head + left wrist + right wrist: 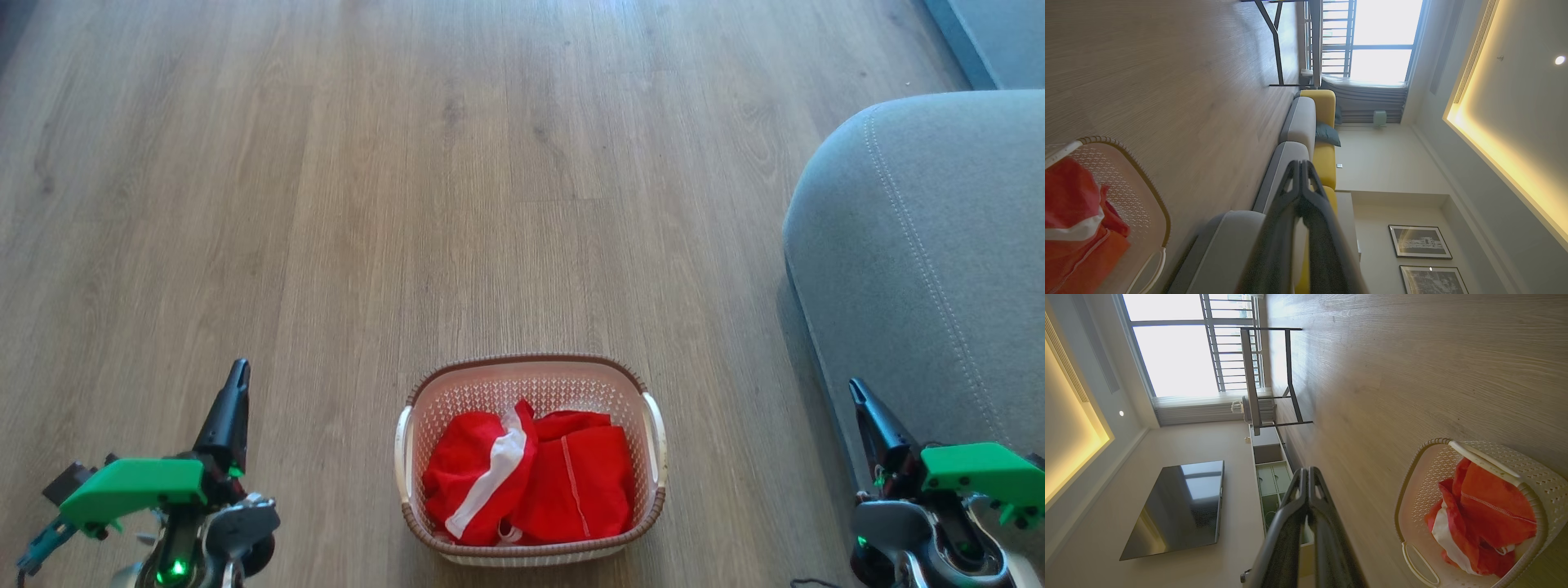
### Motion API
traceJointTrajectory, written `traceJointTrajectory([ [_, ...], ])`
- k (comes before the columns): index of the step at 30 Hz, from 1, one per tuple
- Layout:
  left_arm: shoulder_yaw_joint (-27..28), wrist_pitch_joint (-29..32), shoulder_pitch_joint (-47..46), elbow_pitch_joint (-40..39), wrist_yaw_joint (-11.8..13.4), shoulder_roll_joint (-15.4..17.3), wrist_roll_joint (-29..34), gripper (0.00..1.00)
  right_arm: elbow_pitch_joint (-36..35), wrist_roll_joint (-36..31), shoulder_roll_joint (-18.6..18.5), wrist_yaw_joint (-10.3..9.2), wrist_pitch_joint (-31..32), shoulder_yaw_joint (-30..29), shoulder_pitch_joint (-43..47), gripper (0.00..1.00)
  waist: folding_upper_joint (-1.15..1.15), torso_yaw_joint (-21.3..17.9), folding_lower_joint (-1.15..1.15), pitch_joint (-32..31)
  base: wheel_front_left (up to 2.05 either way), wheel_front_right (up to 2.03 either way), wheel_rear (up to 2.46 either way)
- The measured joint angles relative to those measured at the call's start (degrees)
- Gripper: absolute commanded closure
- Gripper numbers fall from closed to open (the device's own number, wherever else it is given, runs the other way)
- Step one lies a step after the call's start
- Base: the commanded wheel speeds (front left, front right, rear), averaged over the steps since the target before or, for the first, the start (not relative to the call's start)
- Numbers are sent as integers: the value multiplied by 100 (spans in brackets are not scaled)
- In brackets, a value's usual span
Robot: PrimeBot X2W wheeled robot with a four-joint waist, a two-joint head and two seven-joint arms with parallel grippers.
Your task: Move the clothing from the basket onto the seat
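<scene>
Clenched shut and empty, the left end effector (237, 380) hung over the wooden floor (424, 180), with its two dark fingers pressed together and pointing away from the robot. The right end effector (859, 396) was clenched in the same way and held nothing. In the head view its fingers stood in front of the near edge of the seat (922, 269); whether they touched the fabric, I cannot tell.

Between the two, and apart from both, the basket (539, 384) stood upright on the floor, with one white handle on each short side. The clothing (575, 486) lay inside it, as two red pieces touching each other at the middle. The piece with the broad white stripe (490, 474) was at the basket's left side, and the plain red piece with a thin seam was at its right side. Both were bunched toward the near wall, so the perforated far wall was bare.

The seat was to the right of the basket, with a strip of floor between them. Its rounded corner and double stitched seam faced the open floor. In the right wrist view a dark television (1175, 506) hung on the wall.
</scene>
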Motion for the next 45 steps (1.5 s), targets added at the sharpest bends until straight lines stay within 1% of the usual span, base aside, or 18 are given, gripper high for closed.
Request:
traceJointTrajectory([
  [30, 0, 0, 0, 0, 0, 0, 0, 100, 0, -1, 0, 0, 1, -1, 0, 100, 0, 0, 0, 0, 0, 0, 0],
  [31, 0, 0, 0, 0, 0, 0, 0, 0, 0, -1, 0, 0, 1, -1, 0, 0, 0, 0, 0, 0, 0, 0, 0],
  [34, -18, -2, 76, 194, 5, -8, 0, 0, 183, 2, 33, 0, -2, 14, 61, 0, 0, 0, 0, 0, 0, 0, 0],
  [38, -27, -3, 425, 565, 7, -37, 0, 0, 531, 2, 99, -1, -2, 34, 313, 0, 0, 0, 0, 1, 0, 0, 0],
  [41, -34, -30, 521, 619, 8, -47, 1, 0, 570, 1, 107, -1, -7, 38, 374, 0, 0, -1, 0, 4, 0, 0, 0],
  [45, -77, -100, 338, 615, 8, -47, 63, 0, 566, -63, 101, -1, -63, 83, 304, 0, 0, -2, 0, 10, 0, 0, 0],
])
